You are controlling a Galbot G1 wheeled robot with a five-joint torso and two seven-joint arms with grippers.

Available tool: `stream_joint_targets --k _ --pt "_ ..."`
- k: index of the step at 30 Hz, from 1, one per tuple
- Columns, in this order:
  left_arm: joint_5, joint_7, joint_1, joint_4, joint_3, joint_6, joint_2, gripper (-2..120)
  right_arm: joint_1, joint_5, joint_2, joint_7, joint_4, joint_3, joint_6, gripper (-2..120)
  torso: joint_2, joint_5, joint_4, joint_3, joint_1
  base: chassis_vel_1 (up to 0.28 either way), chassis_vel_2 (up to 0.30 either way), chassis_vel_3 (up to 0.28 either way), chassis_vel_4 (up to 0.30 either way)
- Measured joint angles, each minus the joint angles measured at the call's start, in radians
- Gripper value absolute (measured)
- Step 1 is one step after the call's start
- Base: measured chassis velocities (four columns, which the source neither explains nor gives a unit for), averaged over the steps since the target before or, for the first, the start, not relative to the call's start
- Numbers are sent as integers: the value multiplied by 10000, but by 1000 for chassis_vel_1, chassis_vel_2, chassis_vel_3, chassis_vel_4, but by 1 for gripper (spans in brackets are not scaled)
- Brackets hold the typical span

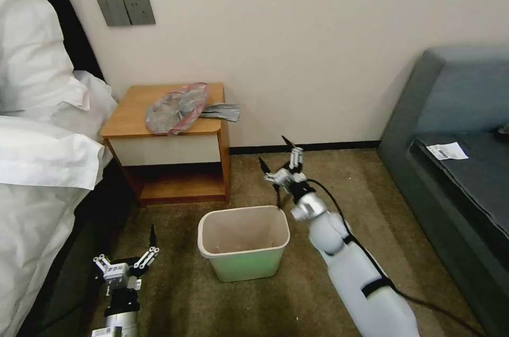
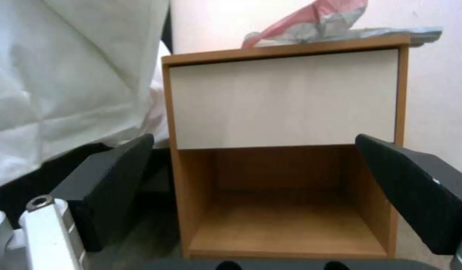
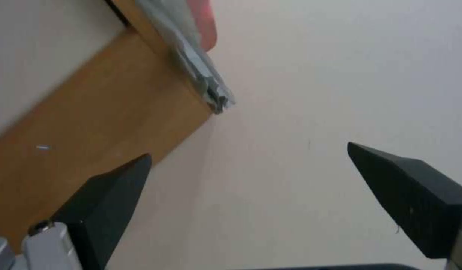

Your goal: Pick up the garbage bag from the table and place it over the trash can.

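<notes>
The garbage bag [image 1: 177, 107] lies crumpled on top of the table [image 1: 164, 151], grey with a pinkish-red edge, and its grey tail hangs past the table's right edge. The pale green trash can [image 1: 244, 241] stands upright on the carpet in front of the table, nothing inside. My right gripper [image 1: 273, 149] is open in the air to the right of the table, below the bag's tail and behind the trash can. In the right wrist view the open gripper [image 3: 248, 157] faces the wall, with the bag's tail [image 3: 201, 71] and the table's side [image 3: 91, 123] beyond it. My left gripper [image 1: 127, 252] is open low by the bed, and from its wrist the open gripper [image 2: 263, 165] faces the table's front [image 2: 286, 97], with the bag [image 2: 316, 22] on top.
A bed with white bedding [image 1: 42, 167] runs along the left, close to my left arm. A grey sofa [image 1: 456, 140] with a paper slip [image 1: 447, 151] on it stands at the right. Carpet lies open between the trash can and the sofa. A switch panel [image 1: 126, 10] is on the wall.
</notes>
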Motion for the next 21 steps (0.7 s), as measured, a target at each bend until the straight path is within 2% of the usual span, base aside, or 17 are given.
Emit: stream_joint_targets --k 4,9,10,13,21 --pt "144 5 -74 114 17 -10 -30 100 951 -591 267 -30 -977 -182 -71 100 0 -3 3 -1 0 0 0 0 0" --pt "388 32 -146 335 18 -137 -148 100 2168 -749 513 154 -2731 -1257 -333 100 0 2 1 0 0 0 0 0 0" --pt "388 32 -146 335 18 -137 -148 100 2168 -749 513 154 -2731 -1257 -333 100 0 2 1 0 0 0 0 0 0" --pt "520 46 -198 446 29 -154 -283 100 2990 -860 734 285 -3805 -1552 -241 100 1 2 1 1 0 0 0 0 0" --pt "777 53 -331 624 117 -154 -540 100 4320 -600 744 234 -4519 -2336 -384 100 1 0 0 0 0 0 0 0 0"
